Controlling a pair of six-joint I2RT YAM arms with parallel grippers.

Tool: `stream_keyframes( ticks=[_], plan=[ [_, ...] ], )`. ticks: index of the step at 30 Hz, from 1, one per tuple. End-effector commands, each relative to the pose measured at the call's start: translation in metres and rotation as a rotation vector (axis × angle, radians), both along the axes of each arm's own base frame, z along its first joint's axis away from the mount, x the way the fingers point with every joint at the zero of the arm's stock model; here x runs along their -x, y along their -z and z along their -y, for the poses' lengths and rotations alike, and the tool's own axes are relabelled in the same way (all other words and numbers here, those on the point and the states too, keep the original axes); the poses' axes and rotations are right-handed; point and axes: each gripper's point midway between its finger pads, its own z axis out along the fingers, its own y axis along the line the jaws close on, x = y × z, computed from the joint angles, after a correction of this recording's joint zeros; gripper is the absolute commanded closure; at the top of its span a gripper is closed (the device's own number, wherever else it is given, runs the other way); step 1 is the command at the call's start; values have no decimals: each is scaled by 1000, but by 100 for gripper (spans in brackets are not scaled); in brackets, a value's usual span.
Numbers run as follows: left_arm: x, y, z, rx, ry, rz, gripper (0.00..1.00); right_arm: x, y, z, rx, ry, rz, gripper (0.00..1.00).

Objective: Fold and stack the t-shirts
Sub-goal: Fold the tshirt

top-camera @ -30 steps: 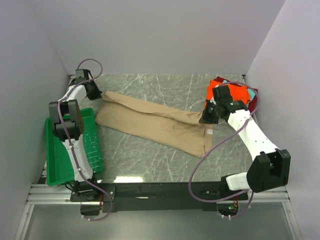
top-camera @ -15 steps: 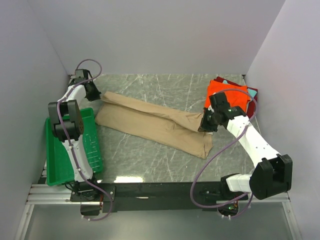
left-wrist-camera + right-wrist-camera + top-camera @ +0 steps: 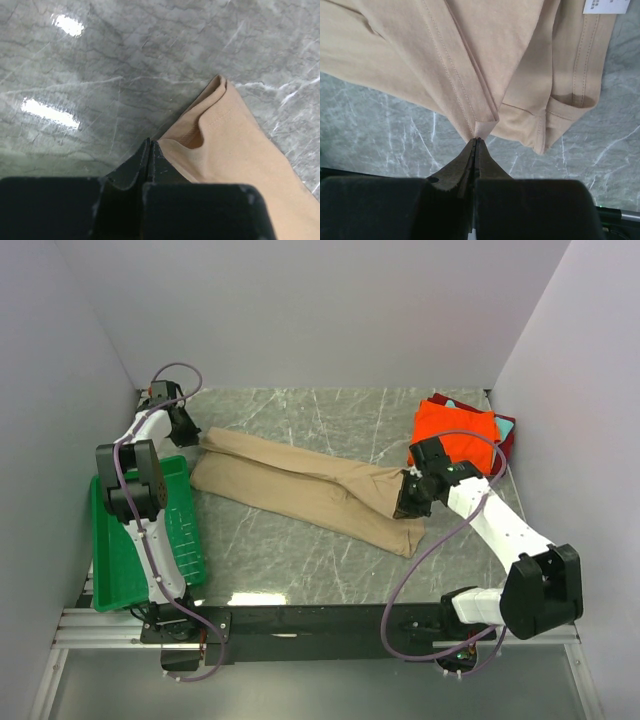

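We see the tan shirt [image 3: 300, 480] lying across the middle of the bench [image 3: 300, 570]. It is drawn out into a long folded band that runs from the far left toward the near right. Our left claw [image 3: 150, 146] is pressed together on the band's far-left corner. Its dark tips meet right at the cloth's edge, and beside them the corner rises in a small pucker above the marbled surface. Our right claw [image 3: 475, 142] is pinched shut on a stitched hem fold at the band's opposite end, where several layers of tan cloth overlap. A white label [image 3: 605, 6] shows at the upper edge of the right wrist view.

In the far right corner sits a stack of folded shirts. The orange shirt [image 3: 455, 430] is on top, the dark red shirt [image 3: 508, 448] shows along its right side, and a thin sliver of the teal shirt [image 3: 506, 423] peeks out between them. The stack lies close behind the right claw, apart from the tan band.

A green tray [image 3: 115, 560] rests along the left side, beside the left arm. Its far corner lies near the band's left end, and we cannot tell whether they touch.
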Motion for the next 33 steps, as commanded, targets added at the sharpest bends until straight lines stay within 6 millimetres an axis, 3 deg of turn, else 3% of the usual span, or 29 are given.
stream_keyframes(
  ticks=[1,11,15,18,22,23,26,28,33],
  plan=[
    [2,-9,-11,-24,-41,0,100,1,7,-2,18,-12,-7,100],
    [14,0,-16,-38,-64,-66,97,9,20,-6,42,-35,-42,100],
    [19,-1,-16,-40,-66,-76,84,11,24,-5,65,-43,-56,100],
    [20,-5,-14,-30,-62,-68,68,12,28,-3,86,-49,-71,100],
    [19,-17,-13,-24,-62,-46,51,18,34,3,126,-54,-101,84],
    [17,-21,-13,-24,-62,-36,50,18,34,2,132,-60,-102,71],
    [10,-35,-9,-8,-47,3,44,14,25,4,148,-69,-86,56],
    [4,-46,-6,5,-35,34,43,10,18,4,155,-72,-73,52],
    [-6,-59,6,33,6,85,43,-29,-9,-7,140,-74,40,47]
  ],
)
